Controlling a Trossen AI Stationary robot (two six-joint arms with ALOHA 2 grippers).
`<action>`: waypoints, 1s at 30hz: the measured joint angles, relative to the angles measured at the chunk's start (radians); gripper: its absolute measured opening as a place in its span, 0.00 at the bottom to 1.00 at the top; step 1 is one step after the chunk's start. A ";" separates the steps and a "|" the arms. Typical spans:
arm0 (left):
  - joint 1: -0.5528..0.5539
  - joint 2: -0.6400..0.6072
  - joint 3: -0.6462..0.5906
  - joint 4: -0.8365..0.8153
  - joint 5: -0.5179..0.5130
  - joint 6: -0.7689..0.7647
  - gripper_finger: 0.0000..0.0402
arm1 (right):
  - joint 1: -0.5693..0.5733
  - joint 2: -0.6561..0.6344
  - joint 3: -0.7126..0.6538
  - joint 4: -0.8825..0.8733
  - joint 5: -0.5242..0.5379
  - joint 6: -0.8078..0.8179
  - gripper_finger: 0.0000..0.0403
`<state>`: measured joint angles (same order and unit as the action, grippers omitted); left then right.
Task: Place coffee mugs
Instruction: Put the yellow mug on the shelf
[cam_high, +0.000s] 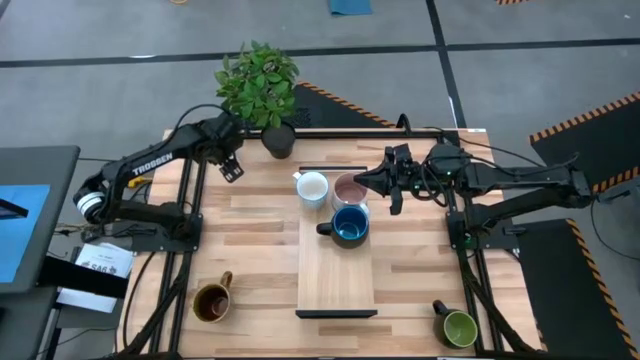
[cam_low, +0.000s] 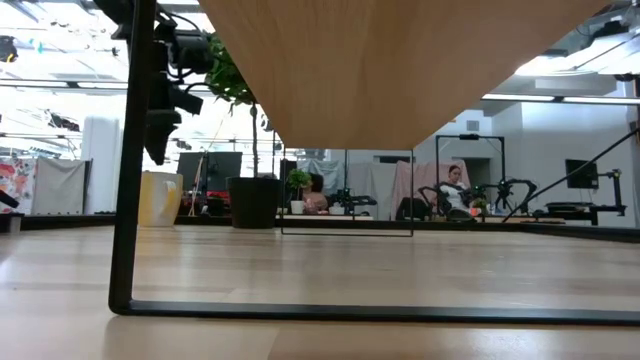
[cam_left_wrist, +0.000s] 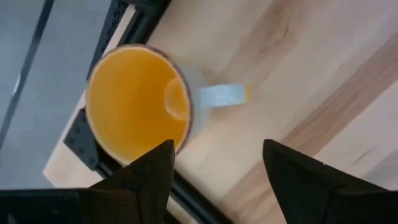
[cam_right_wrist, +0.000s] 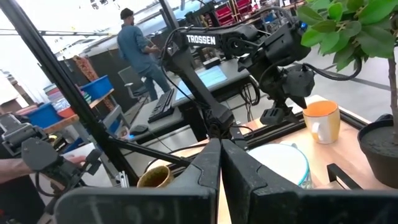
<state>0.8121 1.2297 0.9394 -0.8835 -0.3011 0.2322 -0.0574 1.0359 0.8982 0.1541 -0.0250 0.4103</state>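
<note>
An orange mug (cam_left_wrist: 138, 99) stands upright on its base at the table's far left corner, its pale handle (cam_left_wrist: 221, 95) turned toward the table's middle. My left gripper (cam_left_wrist: 217, 165) hangs open above it, pointing steeply down, fingers clear of the rim; the right wrist view shows the left gripper (cam_right_wrist: 280, 112) beside the orange mug (cam_right_wrist: 323, 121). White (cam_high: 313, 187), pinkish (cam_high: 348, 186) and dark blue (cam_high: 349, 224) mugs stand on a raised wooden board (cam_high: 337, 270). A brown mug (cam_high: 212, 302) and a green mug (cam_high: 458, 328) sit near the front edge. My right gripper (cam_high: 383, 180) is shut and level over the pinkish mug.
A potted plant (cam_high: 278, 138) stands at the far edge, right of my left gripper. The board's black frame (cam_low: 120, 200) rises from the table. Bare tabletop (cam_high: 250, 240) lies between the board and the left arm. A person (cam_right_wrist: 134, 46) stands in the room beyond.
</note>
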 joint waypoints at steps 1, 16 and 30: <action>0.010 0.000 0.000 0.000 0.000 0.017 0.57 | 0.000 0.000 0.000 0.000 0.000 0.000 0.10; 0.066 0.133 0.000 0.001 -0.027 0.131 0.57 | 0.006 0.000 0.000 -0.005 0.000 0.034 0.10; 0.058 0.163 0.000 -0.004 -0.021 0.130 0.26 | 0.018 0.000 0.000 -0.004 0.000 0.035 0.10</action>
<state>0.8703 1.3922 0.9394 -0.8878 -0.3226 0.3622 -0.0399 1.0359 0.8982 0.1497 -0.0250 0.4454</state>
